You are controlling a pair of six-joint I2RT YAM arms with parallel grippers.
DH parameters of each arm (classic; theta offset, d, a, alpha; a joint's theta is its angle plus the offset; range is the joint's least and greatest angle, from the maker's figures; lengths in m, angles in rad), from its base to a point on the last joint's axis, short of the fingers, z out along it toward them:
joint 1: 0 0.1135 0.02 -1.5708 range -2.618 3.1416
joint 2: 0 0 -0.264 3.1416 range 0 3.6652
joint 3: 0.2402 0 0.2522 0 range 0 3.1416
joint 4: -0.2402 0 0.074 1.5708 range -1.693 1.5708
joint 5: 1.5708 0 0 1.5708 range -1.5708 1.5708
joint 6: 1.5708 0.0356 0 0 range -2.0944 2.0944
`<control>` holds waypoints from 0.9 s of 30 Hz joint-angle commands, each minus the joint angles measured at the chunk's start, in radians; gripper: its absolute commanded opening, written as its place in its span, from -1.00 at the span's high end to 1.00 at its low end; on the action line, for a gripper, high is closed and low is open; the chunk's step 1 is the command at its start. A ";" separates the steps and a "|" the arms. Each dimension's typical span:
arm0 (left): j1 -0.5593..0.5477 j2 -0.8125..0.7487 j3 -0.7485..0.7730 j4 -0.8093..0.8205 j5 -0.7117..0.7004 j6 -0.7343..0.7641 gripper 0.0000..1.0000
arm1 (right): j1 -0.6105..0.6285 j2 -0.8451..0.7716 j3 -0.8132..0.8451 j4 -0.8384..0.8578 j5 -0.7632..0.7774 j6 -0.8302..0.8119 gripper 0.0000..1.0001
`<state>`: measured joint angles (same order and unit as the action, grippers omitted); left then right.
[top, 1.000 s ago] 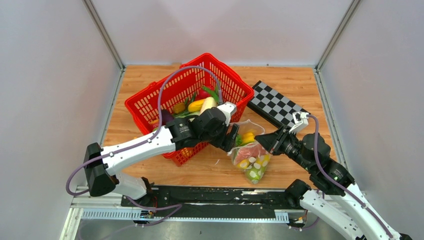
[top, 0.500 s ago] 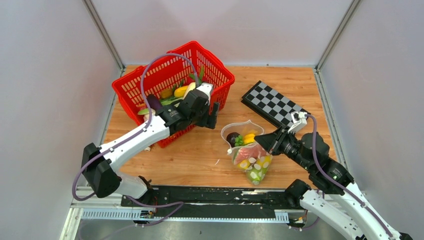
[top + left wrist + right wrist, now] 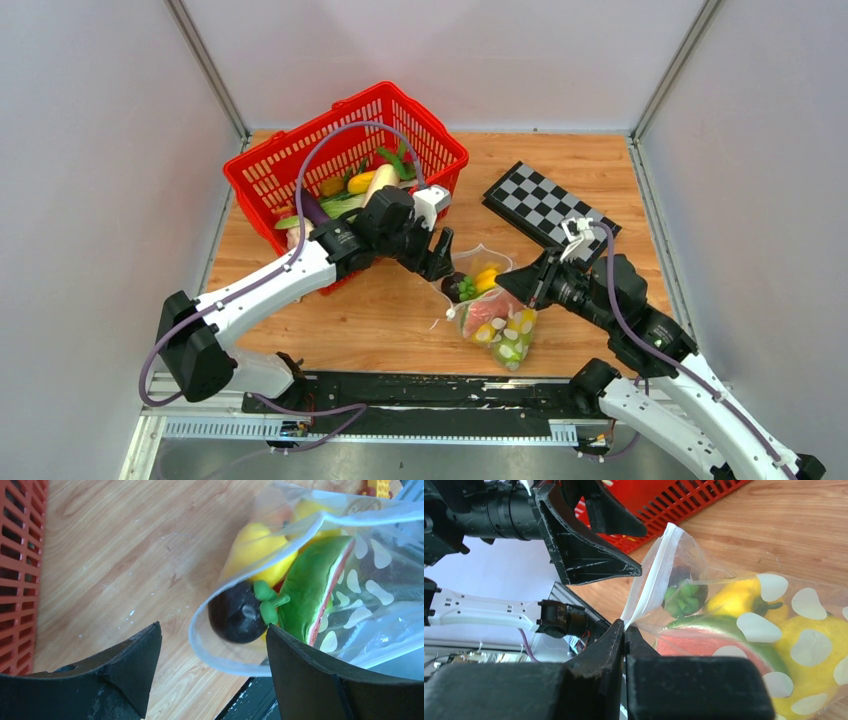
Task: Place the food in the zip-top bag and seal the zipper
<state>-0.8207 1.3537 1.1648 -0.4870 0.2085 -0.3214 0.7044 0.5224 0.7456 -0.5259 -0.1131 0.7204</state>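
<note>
The zip-top bag [image 3: 497,318] lies on the wooden table with its mouth open to the back. It holds food: a dark round fruit [image 3: 236,614], a green-and-red watermelon slice [image 3: 310,582] and yellow pieces [image 3: 257,550]. My left gripper [image 3: 441,264] is open and empty, with the bag's mouth rim [image 3: 225,665] between its jaws [image 3: 214,627]. My right gripper [image 3: 537,284] is shut on the zipper strip [image 3: 651,580] at the mouth's near corner [image 3: 625,626] and holds it raised. More food [image 3: 365,185] lies in the red basket.
The red basket [image 3: 262,172] stands at the back left, close behind my left arm. A black-and-white checkerboard [image 3: 543,206] lies at the back right. A small yellow-and-red toy block [image 3: 376,487] sits beyond the bag. Grey walls enclose the table.
My left gripper drew back from the bag toward the basket, then returned to the bag's mouth. The basket shifted back and left. My right gripper moved slightly left with the bag's edge.
</note>
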 commanded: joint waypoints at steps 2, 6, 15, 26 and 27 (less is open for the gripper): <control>-0.001 -0.016 0.018 0.037 0.047 0.081 -0.60 | 0.004 0.046 0.085 0.129 -0.141 -0.090 0.93; -0.002 0.005 0.042 0.039 0.083 0.093 -0.43 | 0.003 0.068 0.112 0.128 -0.187 -0.138 0.93; -0.009 -0.033 0.045 0.009 0.125 0.075 0.40 | 0.003 0.116 0.132 0.102 -0.220 -0.210 0.94; -0.009 -0.136 0.068 -0.011 -0.016 -0.245 1.00 | 0.003 0.168 0.154 0.064 -0.227 -0.275 0.86; -0.009 -0.155 0.058 -0.008 -0.044 -0.299 1.00 | 0.004 0.170 0.160 0.055 -0.218 -0.281 0.81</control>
<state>-0.8253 1.2911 1.1831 -0.5236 0.2504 -0.4202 0.7044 0.6979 0.8413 -0.4988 -0.3336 0.4900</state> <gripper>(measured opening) 0.009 0.066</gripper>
